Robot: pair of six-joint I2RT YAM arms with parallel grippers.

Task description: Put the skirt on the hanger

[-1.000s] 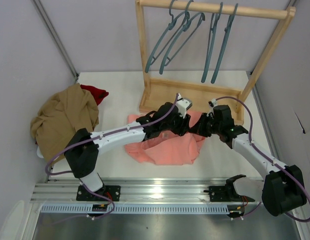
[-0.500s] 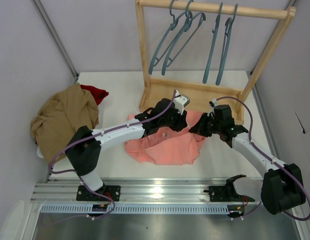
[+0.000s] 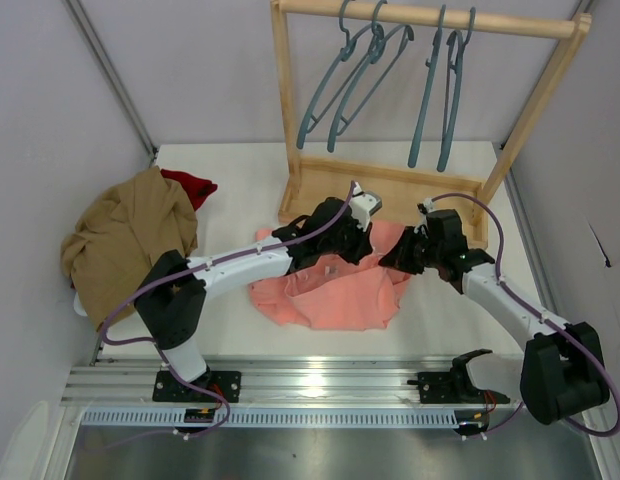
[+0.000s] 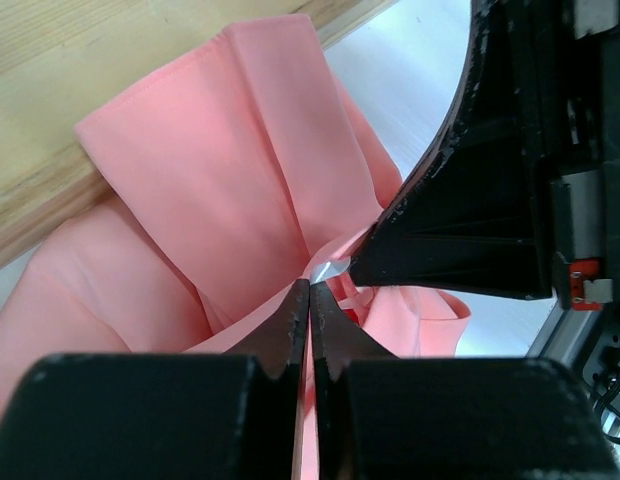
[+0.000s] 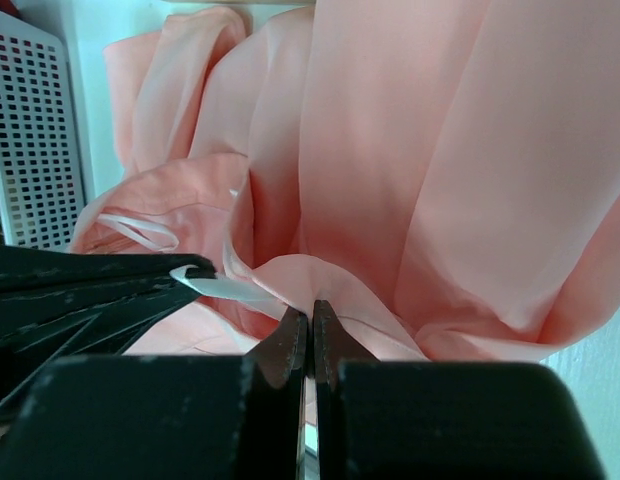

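Note:
The salmon-pink skirt (image 3: 335,290) lies bunched on the table in front of the wooden rack. My left gripper (image 3: 368,238) is shut on a white ribbon loop of the skirt (image 4: 260,190) near its far edge. My right gripper (image 3: 388,256) is shut on the skirt's edge (image 5: 440,150) right beside it, the two grippers almost touching. The white ribbon loop (image 5: 220,285) shows between them. Several identical teal-blue hangers (image 3: 335,85) hang on the rack's rail above, apart from both grippers.
The wooden rack's base (image 3: 390,185) stands just behind the skirt. A tan-brown garment (image 3: 125,240) lies piled at the left with a dark red garment (image 3: 190,185) behind it. A metal rail (image 3: 320,385) runs along the near edge.
My left gripper has closed on the skirt's ribbon loop. The hangers swing a little. The right arm holds nearly still.

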